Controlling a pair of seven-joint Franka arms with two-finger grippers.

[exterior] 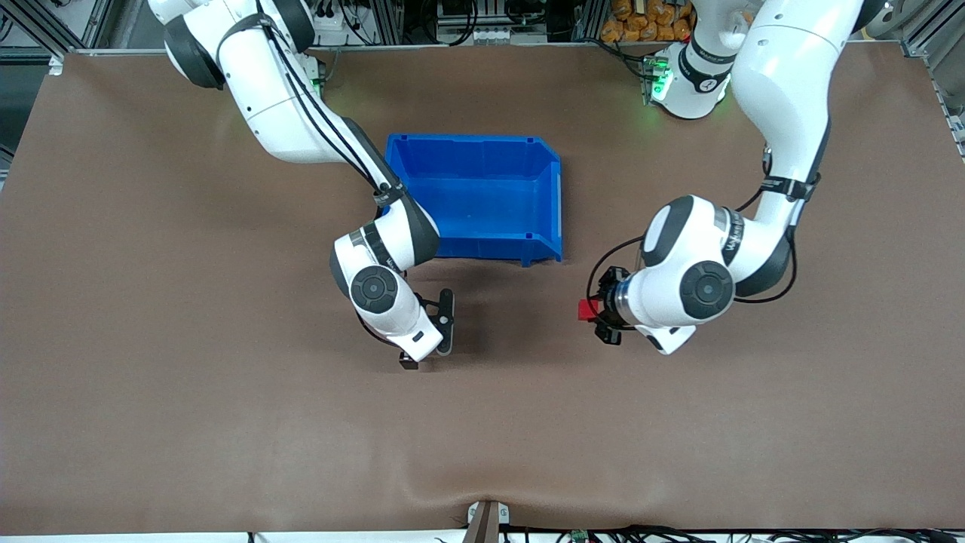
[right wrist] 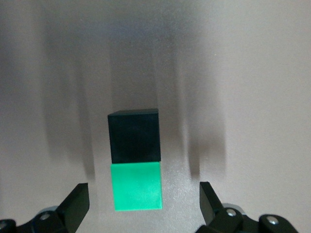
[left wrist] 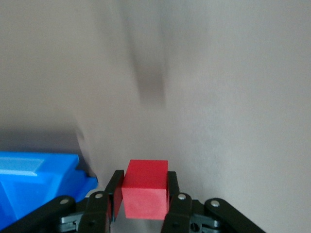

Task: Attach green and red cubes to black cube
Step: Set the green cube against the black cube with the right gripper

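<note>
In the right wrist view a green cube (right wrist: 137,187) and a black cube (right wrist: 134,136) lie on the brown mat, touching face to face. My right gripper (right wrist: 143,194) stands open around the green cube, its fingers (right wrist: 77,204) well clear of both sides. From the front the right gripper (exterior: 428,341) hangs low over the mat, and its hand hides both cubes. The left gripper (exterior: 597,311) is shut on the red cube (exterior: 586,310), over the mat toward the left arm's end. The left wrist view shows the red cube (left wrist: 145,189) clamped between the pads (left wrist: 173,191).
A blue bin (exterior: 475,196) stands mid-table, farther from the front camera than both grippers; its corner (left wrist: 29,179) shows in the left wrist view. Brown mat (exterior: 226,422) covers the table around it.
</note>
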